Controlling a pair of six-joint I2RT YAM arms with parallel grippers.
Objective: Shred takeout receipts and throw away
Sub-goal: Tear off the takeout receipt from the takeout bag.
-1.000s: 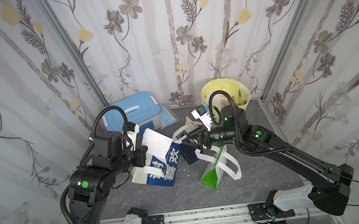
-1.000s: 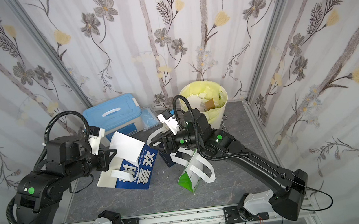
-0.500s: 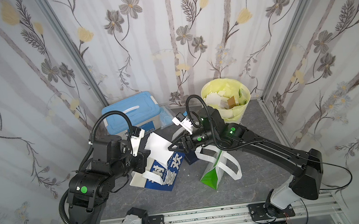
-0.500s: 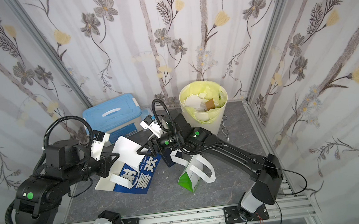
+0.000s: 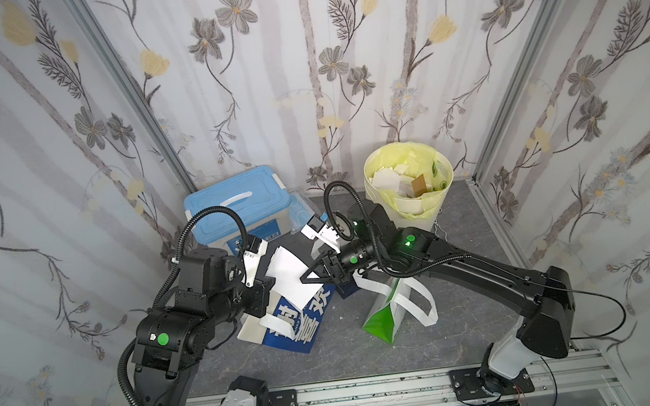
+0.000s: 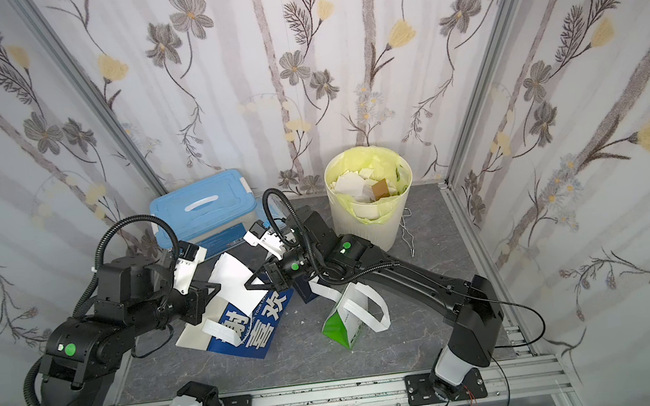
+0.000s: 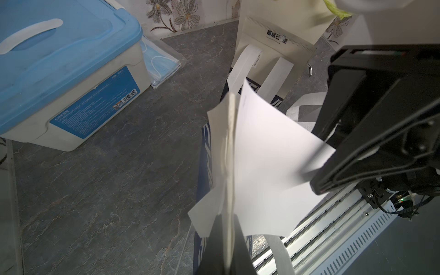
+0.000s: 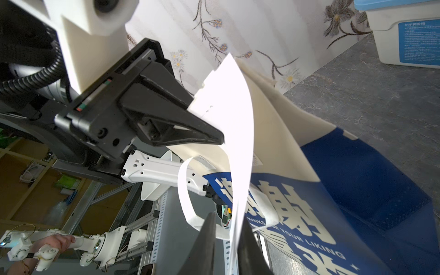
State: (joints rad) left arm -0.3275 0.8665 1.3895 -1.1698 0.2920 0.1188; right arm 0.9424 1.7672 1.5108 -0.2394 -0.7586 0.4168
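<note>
- Floral wallpaper [image 5: 297, 49] closes the cell on three sides, and a dark grey, marble-veined tabletop [image 5: 345, 356] lies beneath both my claws.
- My left claw [image 6: 216, 286] is clamped on one edge of a takeout receipt [image 6: 234, 281], a blank white sheet held up in the air. In the left wrist view the paper sits pinched flat between the fingers [image 7: 240, 242], seemingly in more than one layer.
- My right claw [image 6: 250, 283] faces it tip to tip, with the sheet spanning the gap between them. It is closing on the opposite edge, and in the right wrist view the paper runs between its fingers [image 8: 207, 240].
- I judge this two-sided hold is meant for tearing. Once each edge is gripped, drawing the claws apart or past each other should rip the sheet.
- Directly below the claws a blue bag [image 5: 299, 319] with white characters hangs from my left claw.
- Under my right forearm sits a green bag [image 5: 386, 318].
- Behind my right claw stands the waste bin [image 5: 411, 211] with its yellow liner. White scraps are already inside, and that is where the pieces belong.
- Behind my left claw rests a blue-lidded storage box [image 5: 232, 206] against the wall.
</note>
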